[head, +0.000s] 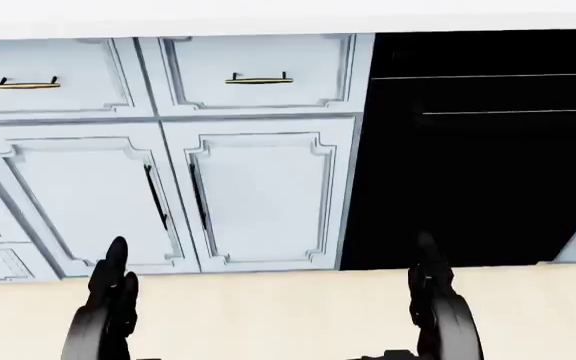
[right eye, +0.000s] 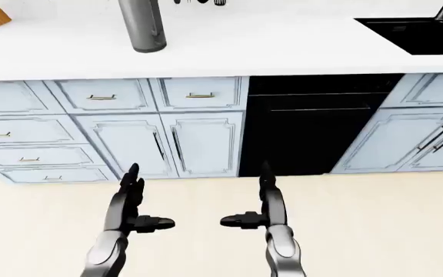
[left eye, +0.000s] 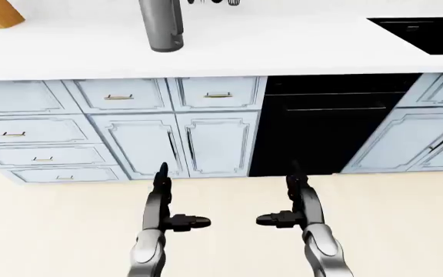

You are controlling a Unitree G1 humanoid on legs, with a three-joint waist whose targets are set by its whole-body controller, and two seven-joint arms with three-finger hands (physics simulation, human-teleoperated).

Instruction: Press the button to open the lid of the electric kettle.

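Two dark robot hands show at the bottom of the left-eye view, close to the camera. The left hand (left eye: 162,199) is at the lower middle-left and the right hand (left eye: 298,199) at the lower middle-right. Each hand points its long fingers up, and each thumb sticks out sideways toward the other hand. The fingers are spread apart and hold nothing. The two hands are apart from each other, with pale floor (left eye: 406,231) between and around them.

The electric kettle (left eye: 162,26) is a tall gray thing at the top of the left-eye view, a little left of the middle. It stands upright on the white counter (left eye: 283,52). Its top is cut off by the frame, so the lid and button cannot be seen. The kettle is well apart from both hands, high above the left hand.

Below the counter are light blue cabinets (left eye: 175,138) and a black dishwasher (left eye: 321,127). A black sink (left eye: 425,32) is at the upper right.
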